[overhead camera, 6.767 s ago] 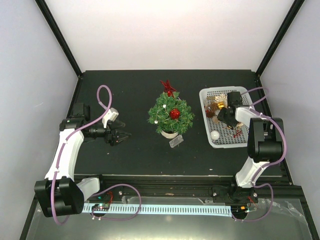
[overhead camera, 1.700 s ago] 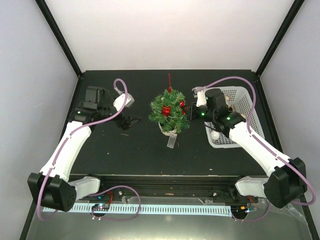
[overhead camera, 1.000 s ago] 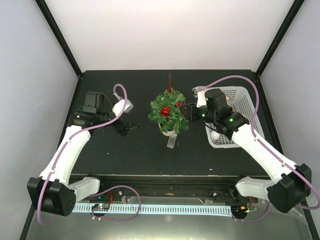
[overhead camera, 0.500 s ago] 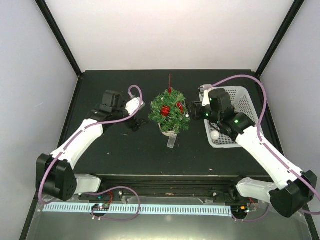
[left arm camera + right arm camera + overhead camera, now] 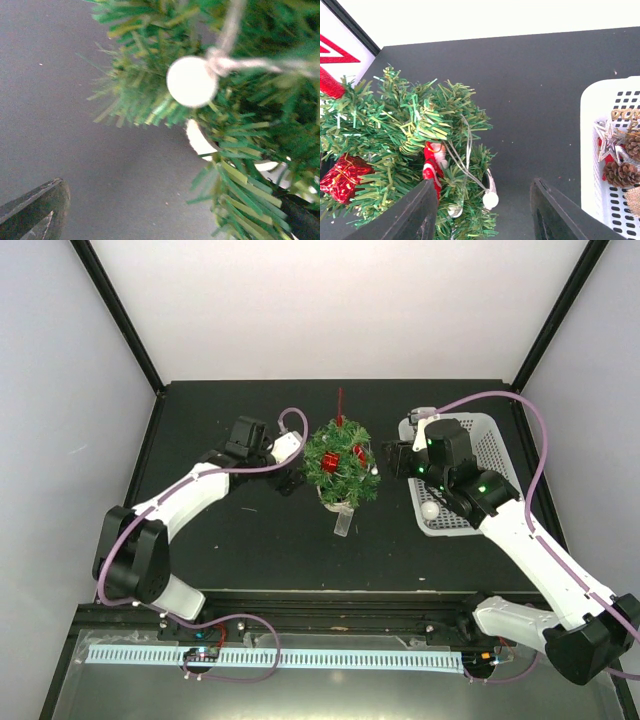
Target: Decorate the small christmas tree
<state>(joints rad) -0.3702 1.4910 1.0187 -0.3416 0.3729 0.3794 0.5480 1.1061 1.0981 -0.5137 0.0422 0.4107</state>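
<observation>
The small christmas tree (image 5: pixel 342 468) stands mid-table in a white pot (image 5: pixel 338 505) with a pale tag (image 5: pixel 344 523). It carries a red gift box (image 5: pixel 331 462), a Santa figure (image 5: pixel 434 162), white balls on silver string (image 5: pixel 490 200) and a red star top (image 5: pixel 332 65). My left gripper (image 5: pixel 289 480) is open and empty against the tree's left side. In the left wrist view (image 5: pixel 172 210) branches and a white ball (image 5: pixel 191 81) fill the right of the frame. My right gripper (image 5: pixel 386 462) is open and empty just right of the tree, and it also shows in the right wrist view (image 5: pixel 485 215).
A white mesh basket (image 5: pixel 484 430) stands at the right, under my right arm. It holds pinecones (image 5: pixel 620 172), a silver star (image 5: pixel 607 137), and a white ball (image 5: pixel 430 510). Black frame posts border the table at back left and back right.
My left gripper has moved right, up to the tree's left side. My right gripper has drawn back a little to the right of the tree. The tree has stayed put.
</observation>
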